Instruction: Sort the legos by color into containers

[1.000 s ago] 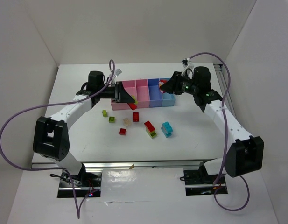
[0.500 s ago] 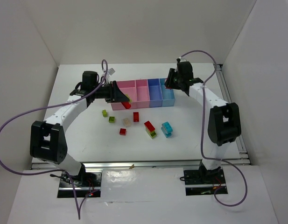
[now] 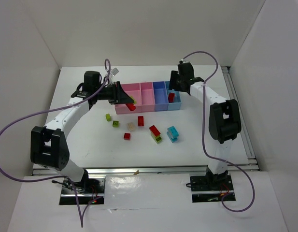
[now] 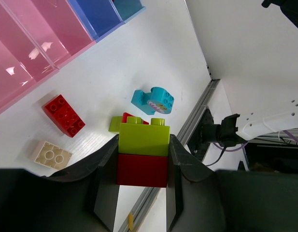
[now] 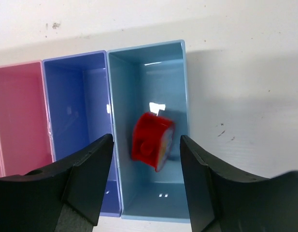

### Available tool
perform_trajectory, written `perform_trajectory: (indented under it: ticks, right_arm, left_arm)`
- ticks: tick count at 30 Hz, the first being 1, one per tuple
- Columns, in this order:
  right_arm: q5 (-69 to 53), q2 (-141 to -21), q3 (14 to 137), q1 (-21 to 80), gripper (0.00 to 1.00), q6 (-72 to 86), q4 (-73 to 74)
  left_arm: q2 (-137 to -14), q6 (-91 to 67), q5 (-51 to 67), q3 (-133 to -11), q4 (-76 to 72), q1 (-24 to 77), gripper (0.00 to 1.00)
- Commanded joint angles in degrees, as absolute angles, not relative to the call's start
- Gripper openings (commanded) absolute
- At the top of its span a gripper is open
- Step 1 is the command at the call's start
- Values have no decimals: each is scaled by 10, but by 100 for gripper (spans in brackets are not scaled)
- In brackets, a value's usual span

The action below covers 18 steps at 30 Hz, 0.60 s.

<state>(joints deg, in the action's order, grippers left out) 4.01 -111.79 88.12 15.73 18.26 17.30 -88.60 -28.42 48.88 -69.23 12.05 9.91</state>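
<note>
Containers (image 3: 148, 94): four shallow bins joined in a row, two pink, one blue, one light blue.
Red brick (image 5: 151, 141): seen tilted inside the light-blue end bin.
Green-on-red stack (image 4: 143, 166): clamped in the left hand (image 4: 143, 145).
Loose bricks: cyan brick (image 3: 173, 133), red-green pair (image 3: 155, 134), beige brick (image 3: 131, 126) and small red and green ones, scattered on the surface (image 3: 91, 140) before the bins.

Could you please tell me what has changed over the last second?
The right gripper swung over the light-blue end bin, opened and dropped the red brick in. The left gripper shifted slightly left, still clamped on the green-and-red stack. Loose bricks stayed put.
</note>
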Motion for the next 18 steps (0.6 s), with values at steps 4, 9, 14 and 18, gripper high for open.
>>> perform_trajectory:
  ticks: [4, 9, 14, 18]
  right_arm:
    - [47, -1032, 880, 163, 58, 176, 185]
    - [-106, -901, 770, 163, 55, 171, 100]
    - [-352, -791, 647, 169, 70, 193, 2]
    - [-455, -764, 595, 184, 75, 227, -52]
  left_arm:
    - [-868, -261, 533, -722, 120, 98, 0]
    - [-875, -231, 633, -727, 113, 98, 0]
    - [-887, -233, 675, -716, 69, 98, 0]
    - [-881, -296, 715, -693, -32, 104, 0]
